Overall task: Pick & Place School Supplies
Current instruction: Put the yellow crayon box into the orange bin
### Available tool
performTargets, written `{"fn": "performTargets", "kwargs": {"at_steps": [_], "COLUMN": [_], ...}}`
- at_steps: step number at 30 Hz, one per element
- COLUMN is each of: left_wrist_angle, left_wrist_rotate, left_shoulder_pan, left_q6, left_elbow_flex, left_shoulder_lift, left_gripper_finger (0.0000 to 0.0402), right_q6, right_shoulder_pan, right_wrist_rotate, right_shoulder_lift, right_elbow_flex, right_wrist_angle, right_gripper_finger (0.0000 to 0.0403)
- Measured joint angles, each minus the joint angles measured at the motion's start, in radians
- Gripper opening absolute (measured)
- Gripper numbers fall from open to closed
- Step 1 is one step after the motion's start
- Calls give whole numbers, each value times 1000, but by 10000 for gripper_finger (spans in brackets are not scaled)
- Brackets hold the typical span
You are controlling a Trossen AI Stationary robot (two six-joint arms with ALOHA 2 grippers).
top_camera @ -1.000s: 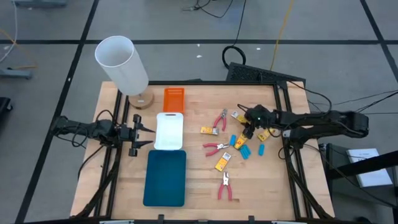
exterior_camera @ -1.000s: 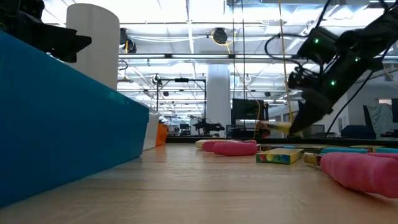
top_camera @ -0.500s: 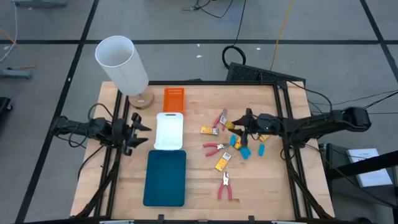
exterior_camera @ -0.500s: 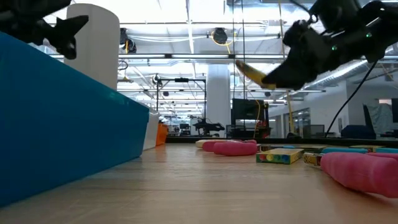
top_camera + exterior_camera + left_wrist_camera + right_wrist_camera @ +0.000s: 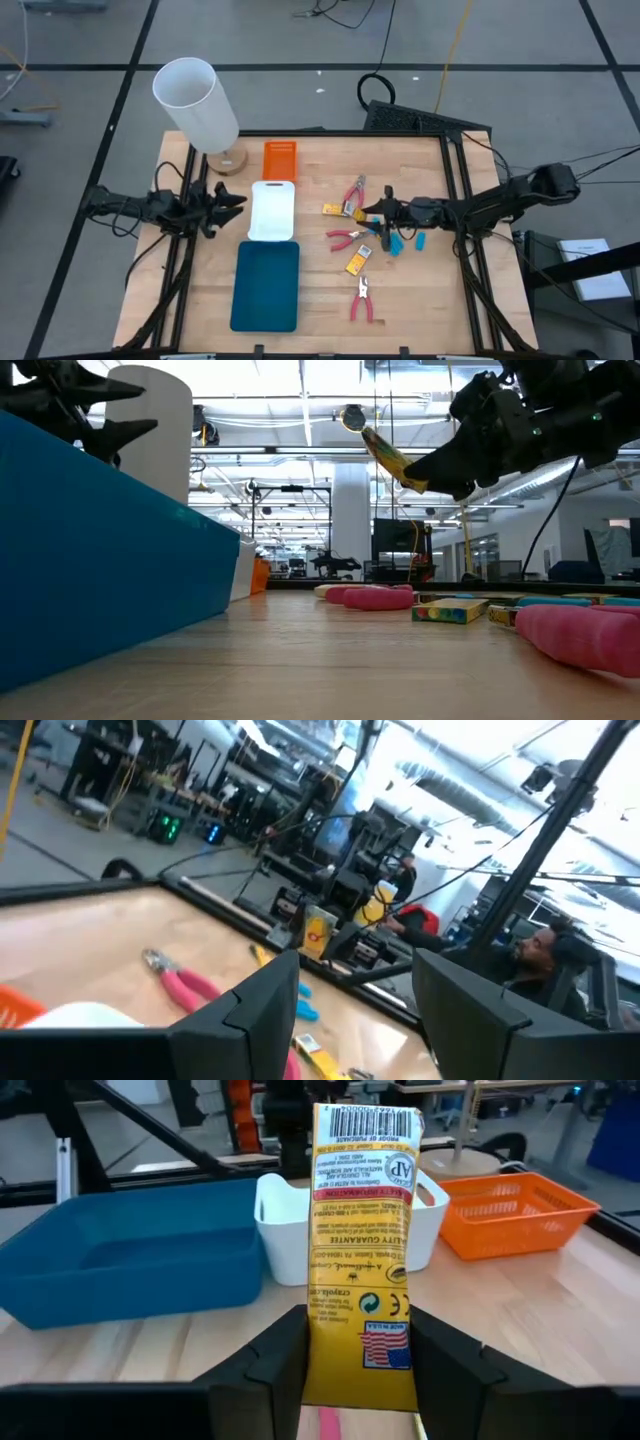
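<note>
**R gripper up w/ packet, L idle at table edge**

While raised off the table, R gripper (image 5: 377, 212) is clamped on a yellow packet (image 5: 361, 1250), fingers (image 5: 283, 1362) pressed to both its long sides near the lower end; barcode end sticks out past the tips. Low view: packet (image 5: 387, 457) hangs in the air, tilted, well above the wood. High view puts the gripper over the scatter of supplies, mid-right of the table (image 5: 310, 330).

Around it on the wood: red pliers (image 5: 353, 191) just beyond, w/ another packet (image 5: 334, 209) beside them; 2nd red pliers (image 5: 344, 238) on the near side; 3rd packet (image 5: 356, 262) below that; 3rd pliers (image 5: 364, 300) nearest the front edge. Blue pieces (image 5: 395, 243) lie under/beside the R wrist, one more (image 5: 421, 240) a bit further right.

Wrist cam looks past the packet to 3 trays: teal tray (image 5: 130, 1255), white tray (image 5: 430, 1210), orange tray (image 5: 515, 1210). From above they run in a line down table centre-left, orange (image 5: 279, 159) at back, white (image 5: 272, 211) mid, teal (image 5: 267, 286) at front. Tall white cylinder (image 5: 194, 100) stands at back-left corner.

L gripper (image 5: 226, 203) waits at the left edge, just beside the white tray, off the surface, fingers (image 5: 255, 1005) spread apart w/ nothing between.
</note>
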Motion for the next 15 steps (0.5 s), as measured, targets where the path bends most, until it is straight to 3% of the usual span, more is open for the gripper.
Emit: {"fn": "performTargets", "kwargs": {"at_steps": [5,11,15], "left_wrist_angle": [118,399,453], "left_wrist_rotate": [-10,-60,-98], "left_shoulder_pan": [0,0,0], "left_q6": [-64,-33,-11], "left_elbow_flex": [0,25,129], "left_shoulder_lift": [158,507,744], "left_gripper_finger": [200,201,224], "right_q6": [-43,-93,-147], "right_shoulder_pan": [5,5,8], "right_wrist_rotate": [0,5,53], "right_shoulder_lift": [68,139,186], "right_elbow_flex": [54,135,188], "right_wrist_angle": [3,-32,-51], "right_gripper_finger": [146,143,144]}}
